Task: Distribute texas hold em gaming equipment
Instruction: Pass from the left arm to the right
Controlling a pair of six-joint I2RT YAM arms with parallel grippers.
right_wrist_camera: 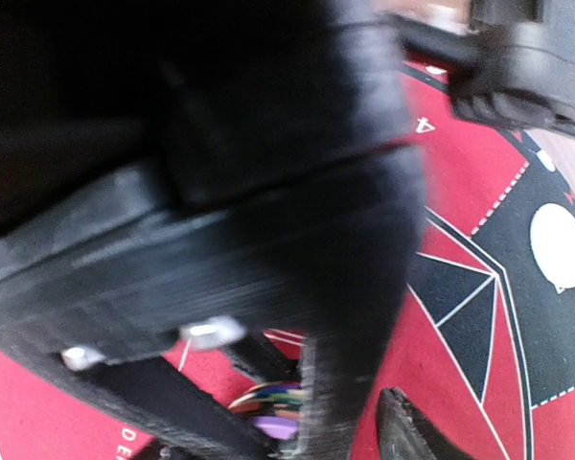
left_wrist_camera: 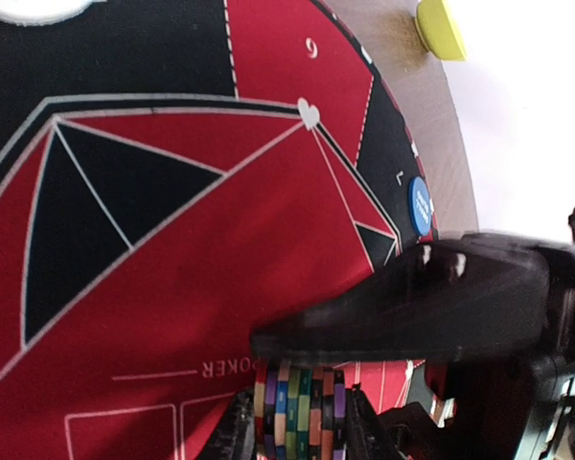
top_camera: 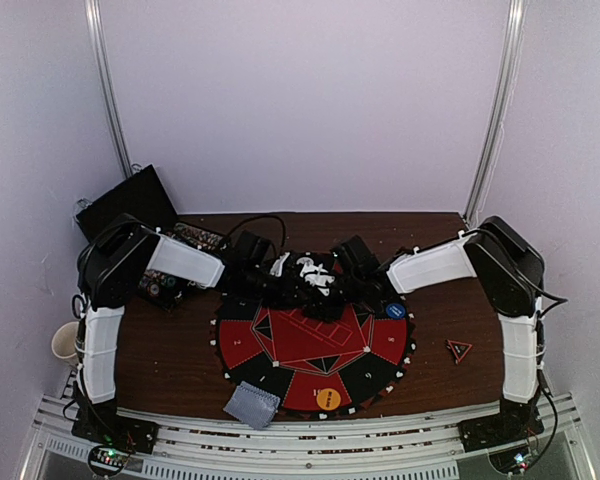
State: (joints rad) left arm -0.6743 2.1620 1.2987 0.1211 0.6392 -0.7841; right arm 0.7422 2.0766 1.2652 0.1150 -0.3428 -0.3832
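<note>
The left fingers [left_wrist_camera: 366, 433] pinch a short stack of multicoloured striped-edge poker chips [left_wrist_camera: 297, 417]; I cannot tell how the right fingers [right_wrist_camera: 407, 436] stand.

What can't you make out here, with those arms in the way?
Top view: the left arm and right arm cover the far side of the poker mat, hiding whatever lies there.
Left wrist view: the chip stack is cut off by the bottom edge.
Right wrist view: a blurred black part fills most of the frame.
Lettering on the blue button: too small, top view.
</note>
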